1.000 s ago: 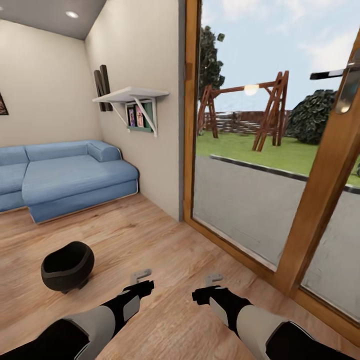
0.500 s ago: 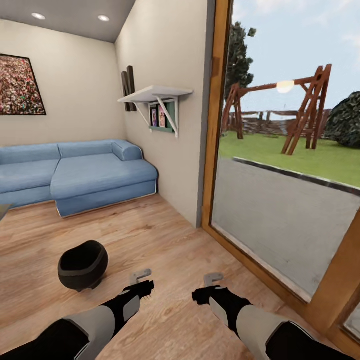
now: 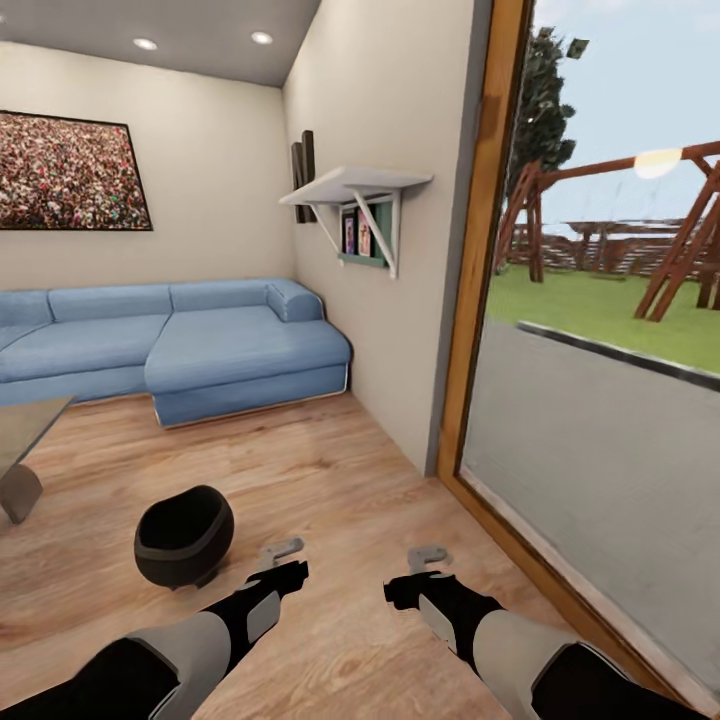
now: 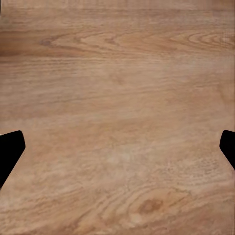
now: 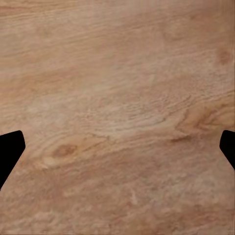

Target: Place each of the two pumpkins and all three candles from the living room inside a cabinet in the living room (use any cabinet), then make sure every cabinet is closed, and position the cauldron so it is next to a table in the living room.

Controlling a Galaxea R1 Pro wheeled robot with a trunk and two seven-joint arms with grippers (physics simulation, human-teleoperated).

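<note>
Grey stone-look coffee table (image 3: 25, 430) with a slab leg shows at the far left edge. Near it, the round glossy black cauldron (image 3: 184, 536) sits on the grained wooden floor (image 3: 330, 470), just beside the left hand (image 3: 283, 560). Left hand and right hand (image 3: 425, 565) both have fingers apart, empty.
</note>
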